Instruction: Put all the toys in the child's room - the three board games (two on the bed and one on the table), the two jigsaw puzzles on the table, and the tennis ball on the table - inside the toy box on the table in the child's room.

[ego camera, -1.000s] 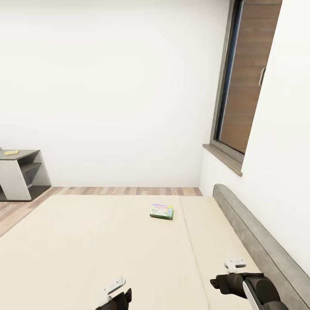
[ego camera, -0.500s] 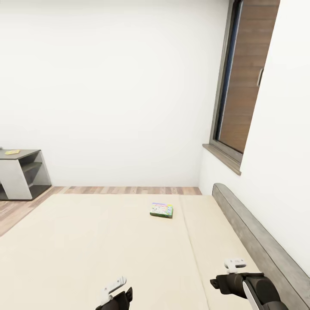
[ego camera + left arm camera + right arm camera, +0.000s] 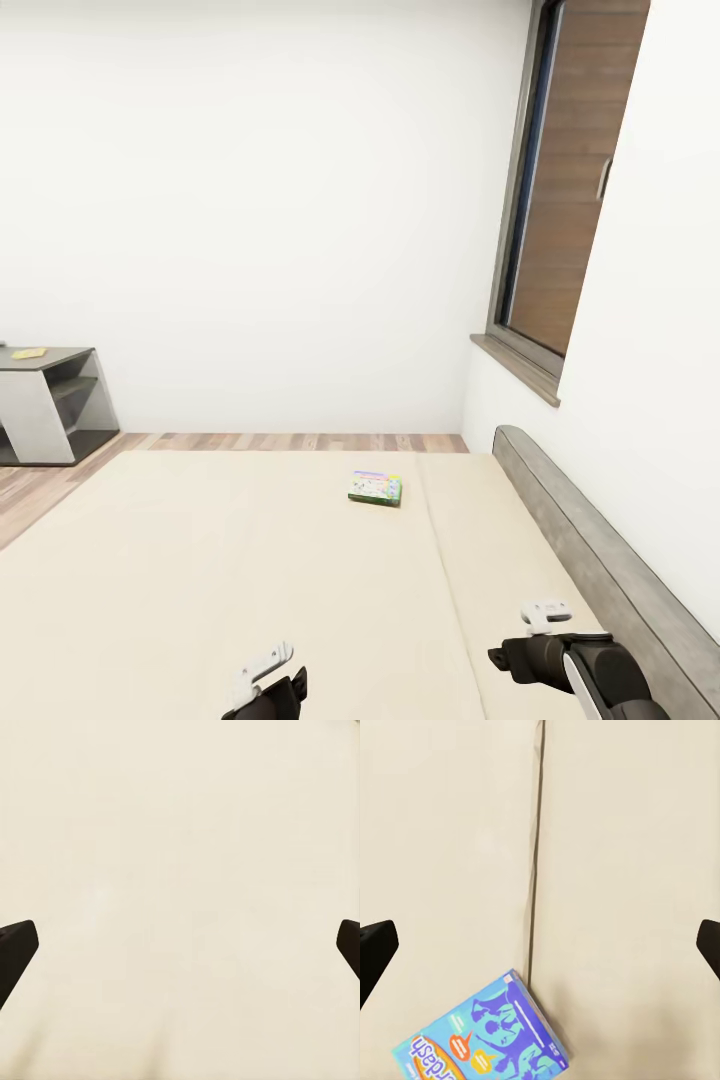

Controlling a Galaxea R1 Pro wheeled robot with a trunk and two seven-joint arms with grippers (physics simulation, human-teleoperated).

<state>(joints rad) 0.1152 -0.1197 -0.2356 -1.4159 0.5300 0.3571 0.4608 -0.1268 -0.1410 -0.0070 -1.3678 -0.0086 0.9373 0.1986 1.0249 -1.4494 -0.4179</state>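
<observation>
A green board game box [image 3: 375,489] lies flat on the cream bed [image 3: 200,560], far ahead near the seam between its two mattress halves. A blue board game box [image 3: 484,1042] lies on the bed beside that seam, below my right gripper [image 3: 540,945], which hangs open above it with nothing between its fingers. My left gripper [image 3: 180,945] is open too, over bare mattress. In the head view both arms sit at the near edge, left [image 3: 265,685] and right [image 3: 560,655]. The toy box, puzzles and tennis ball are out of view.
A grey headboard [image 3: 590,560] runs along the bed's right side under a window [image 3: 560,200]. A grey shelf table [image 3: 45,405] with a small yellow item [image 3: 28,353] stands at the far left on the wood floor [image 3: 300,442].
The whole head picture shifted slightly upward between one second and half a second ago, so the camera moved. Since then nothing has moved.
</observation>
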